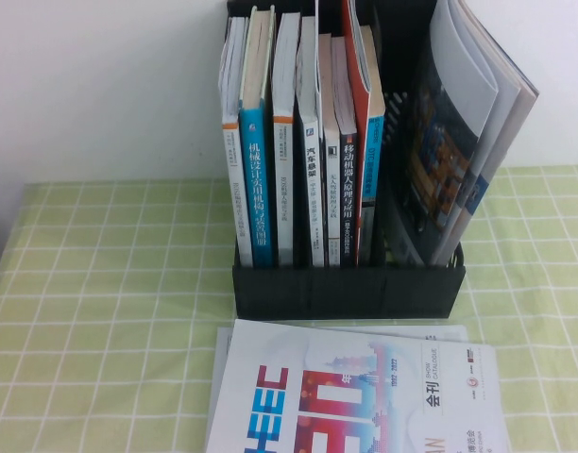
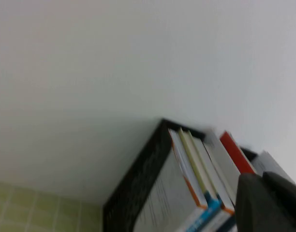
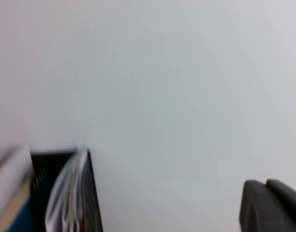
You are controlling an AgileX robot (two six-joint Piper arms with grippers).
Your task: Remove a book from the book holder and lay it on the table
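Still upright in the book holder (image 1: 346, 283), the book (image 1: 355, 57) stands apart from both grippers; finger states unclear.

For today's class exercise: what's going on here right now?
Nothing is being handled. The red-orange book stands in the black book holder among other books, not yet taken out. A white magazine lies on the green checked table. Neither arm shows from above; only a dark part of the left gripper and right gripper shows in each wrist view.
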